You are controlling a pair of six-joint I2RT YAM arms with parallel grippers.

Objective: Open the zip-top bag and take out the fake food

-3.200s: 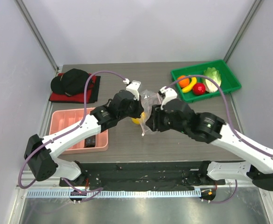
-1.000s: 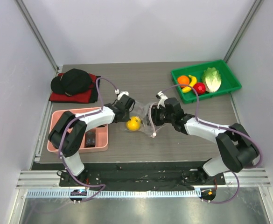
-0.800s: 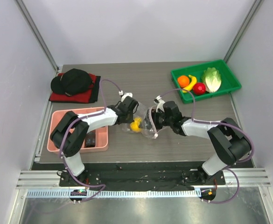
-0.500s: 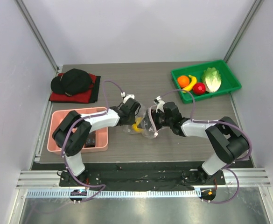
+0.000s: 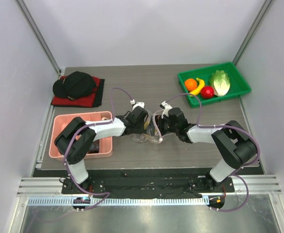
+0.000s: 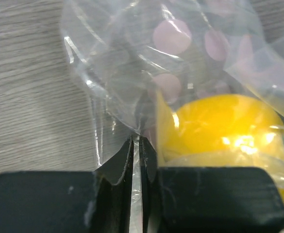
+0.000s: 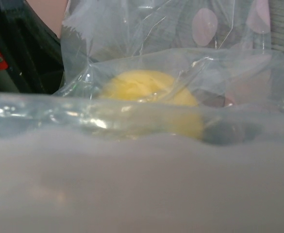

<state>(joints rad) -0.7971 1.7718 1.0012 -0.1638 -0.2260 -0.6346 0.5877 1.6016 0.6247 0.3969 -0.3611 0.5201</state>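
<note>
Four toys are lying out; one lemon (image 6: pixel 224 131) is waiting inside the zip-top bag (image 5: pixel 149 137).

Top view: the orange (image 5: pixel 190 84), banana (image 5: pixel 198 87), red round fruit (image 5: pixel 208 91) and cabbage (image 5: pixel 220 82) are sitting in the green bin (image 5: pixel 239 92), well apart from the bag, which is lying on the table (image 5: pixel 132 87) between the left gripper (image 5: pixel 142 127) and right gripper (image 5: pixel 159 130). Left wrist: the fingers (image 6: pixel 115 167) are pressing together on a fold of clear plastic just beside the lemon. Right wrist: blurred plastic is filling the lens with the lemon showing through, and I cannot tell how this gripper's jaws stand. Emptying looks unfinished.
</note>
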